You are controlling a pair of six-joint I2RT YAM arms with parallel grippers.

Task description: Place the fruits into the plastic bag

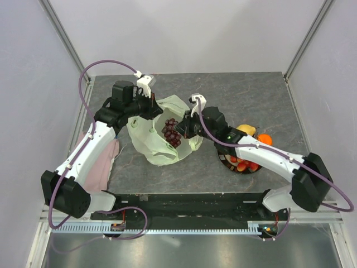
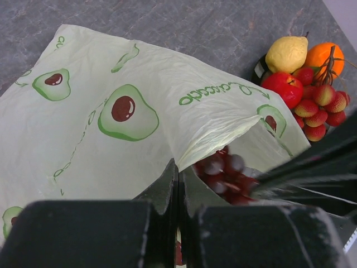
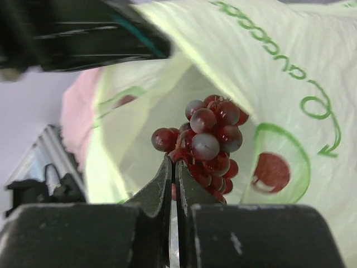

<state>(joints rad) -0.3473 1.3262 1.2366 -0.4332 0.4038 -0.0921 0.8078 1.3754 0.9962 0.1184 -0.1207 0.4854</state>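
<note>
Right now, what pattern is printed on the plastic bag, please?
The plastic bag shows green avocado halves with brown pits; best in the left wrist view.

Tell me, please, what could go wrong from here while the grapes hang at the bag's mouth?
1. The right end effector pinches only the edge of the grape bunch; it could slip or shed grapes beside the plastic bag.
2. The left end effector holds just a thin fold of the bag's rim; if that slips, the mouth may collapse.

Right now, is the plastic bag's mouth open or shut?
Open. The left gripper pinches up the rim of the plastic bag, and the grape bunch in the right gripper hangs at the gap.
</note>
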